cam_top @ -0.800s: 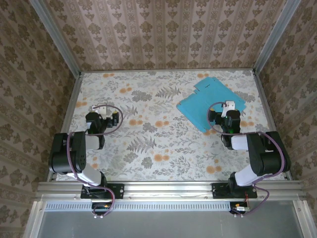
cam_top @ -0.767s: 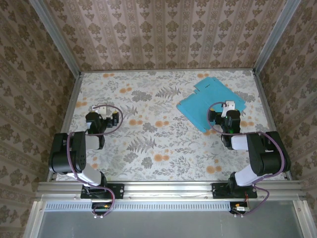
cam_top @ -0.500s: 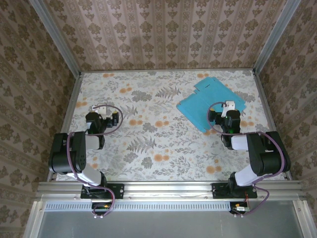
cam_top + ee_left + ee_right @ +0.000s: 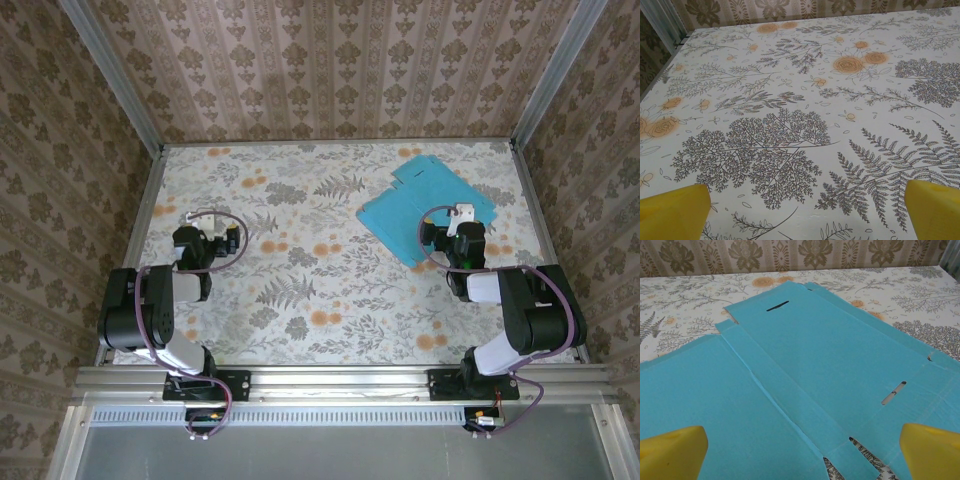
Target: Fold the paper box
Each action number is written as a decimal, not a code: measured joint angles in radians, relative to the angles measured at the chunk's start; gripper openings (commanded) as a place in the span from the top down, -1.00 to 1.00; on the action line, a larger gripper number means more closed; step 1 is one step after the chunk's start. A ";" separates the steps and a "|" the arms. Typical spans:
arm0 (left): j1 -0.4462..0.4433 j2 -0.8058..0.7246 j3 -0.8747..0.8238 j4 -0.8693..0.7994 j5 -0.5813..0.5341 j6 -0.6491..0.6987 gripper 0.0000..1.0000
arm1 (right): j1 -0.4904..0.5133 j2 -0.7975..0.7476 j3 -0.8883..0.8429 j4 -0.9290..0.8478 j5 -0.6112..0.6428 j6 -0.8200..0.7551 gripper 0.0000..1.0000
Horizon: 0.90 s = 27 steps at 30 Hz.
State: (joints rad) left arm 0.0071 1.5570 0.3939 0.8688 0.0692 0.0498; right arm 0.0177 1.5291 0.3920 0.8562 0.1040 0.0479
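Overhead, flat turquoise paper box (image 4: 420, 205) at two o'clock, right gripper (image 4: 802, 451) over it, left gripper (image 4: 805, 212) at nine o'clock, both jaws wide, empty.

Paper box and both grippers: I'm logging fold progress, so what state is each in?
paper box: unfolded, lying flat, turquoise side up.
left gripper: open, holding nothing, over the bare table.
right gripper: open, holding nothing, over the paper box.
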 measured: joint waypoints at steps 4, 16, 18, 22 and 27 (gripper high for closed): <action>0.000 0.000 0.000 0.000 -0.003 0.000 -1.00 | 0.000 0.000 0.000 0.000 0.000 0.000 -1.00; -0.051 -0.039 -0.004 -0.027 -0.062 0.028 -1.00 | 0.005 -0.037 0.009 -0.079 0.003 -0.001 -1.00; -0.102 -0.111 0.006 -0.103 -0.106 0.041 -0.99 | 0.016 -0.101 0.040 -0.188 0.015 0.002 -1.00; -0.188 -0.258 0.093 -0.303 -0.177 0.035 -1.00 | 0.043 -0.225 0.153 -0.381 0.020 0.046 -1.00; -0.302 -0.347 0.225 -0.528 -0.225 -0.052 -1.00 | 0.094 -0.266 0.310 -0.600 -0.002 0.165 -1.00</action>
State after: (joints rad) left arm -0.2951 1.2098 0.6189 0.3408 -0.1558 -0.0025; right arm 0.1120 1.2633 0.7017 0.2558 0.1024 0.2131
